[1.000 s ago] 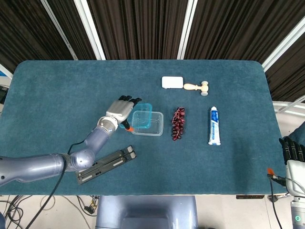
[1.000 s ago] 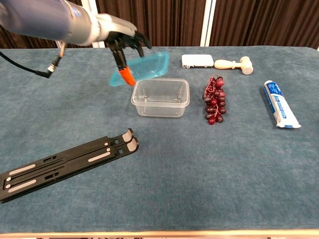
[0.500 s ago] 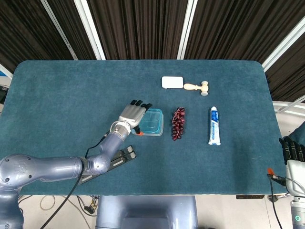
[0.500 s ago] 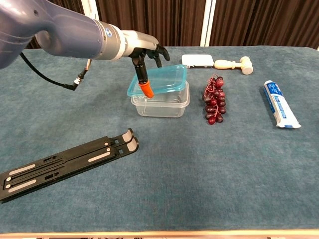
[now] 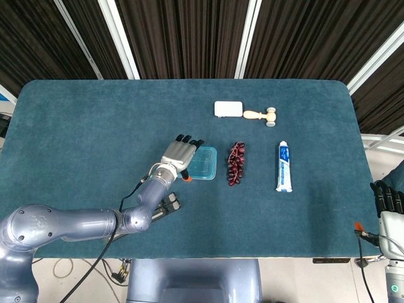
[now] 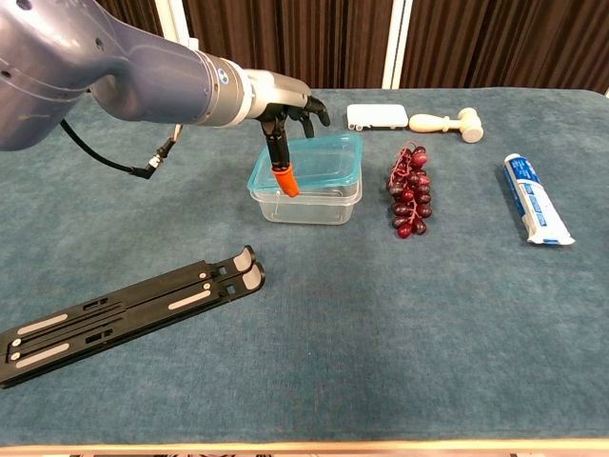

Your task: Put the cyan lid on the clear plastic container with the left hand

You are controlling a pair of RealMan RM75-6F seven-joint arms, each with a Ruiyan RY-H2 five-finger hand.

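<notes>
1. The wide counter (image 6: 314,381) covered in dark teal felt carries everything in view
2. The left hand (image 6: 285,107), silver-backed with black fingers and an orange thumb tip, reaches in from 9 o'clock of the container and holds the lid: its thumb lies across the lid's near-left corner and its fingers curl over the far-left edge
3. The flat black folding stand (image 6: 128,312) lies at 7 o'clock of the container, well apart from it
4. The clear plastic rectangular container (image 6: 306,198) sits near the counter's middle
5. The translucent cyan rectangular lid (image 6: 319,160) is held tilted over the container, not yet closed on it
6. The right hand (image 5: 386,199), black-fingered, shows only at the lower right edge of the head view, off the counter; its state cannot be told
7. The bunch of dark red grapes (image 6: 410,193) lies just beside the container at 3 o'clock
8. The white and blue toothpaste tube (image 6: 536,211) lies farther out at 3 o'clock
9. The small white rectangular box (image 6: 378,116) and the pale wooden mallet (image 6: 446,123) lie side by side at 1 o'clock
</notes>
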